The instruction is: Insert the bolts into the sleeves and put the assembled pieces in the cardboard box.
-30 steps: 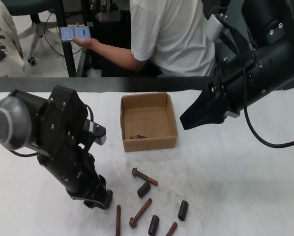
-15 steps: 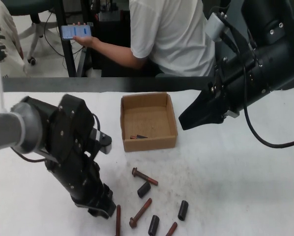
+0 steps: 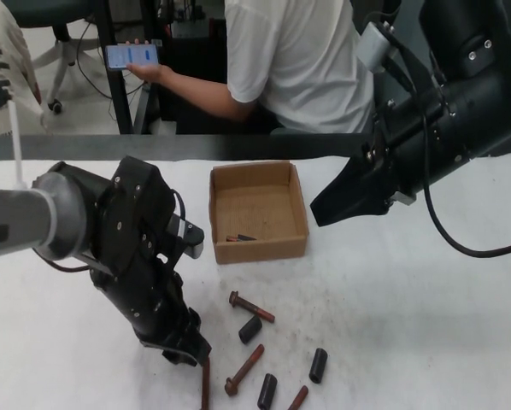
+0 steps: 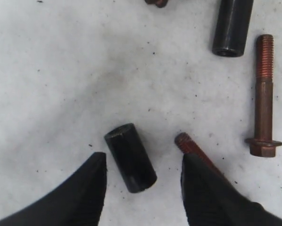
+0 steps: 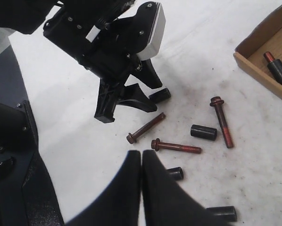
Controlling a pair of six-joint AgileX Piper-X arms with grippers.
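Note:
My left gripper (image 4: 141,188) hangs open just above the bench, low at the near left in the high view (image 3: 187,354). A short black sleeve (image 4: 130,157) lies flat between its fingers, untouched. The threaded tip of a rusty bolt (image 4: 192,145) runs under one finger. Another bolt (image 4: 263,99) and a second sleeve (image 4: 232,26) lie farther off. More bolts (image 3: 251,307) (image 3: 243,369) and sleeves (image 3: 250,330) (image 3: 318,365) are scattered near the front. The cardboard box (image 3: 214,192) holds one assembled piece (image 3: 241,237). My right gripper (image 5: 141,188) is shut with nothing in it, raised right of the box (image 3: 320,213).
A person in a white shirt sits behind the bench's far edge, away from the parts. White bench surface lies open to the right of the scattered parts and to the left of the left arm. The left arm's body (image 3: 127,248) stands close to the box's left wall.
The left arm has moved right and nearer the front edge, bringing its gripper down beside the bolts and sleeves. The right arm and the loose parts have stayed put.

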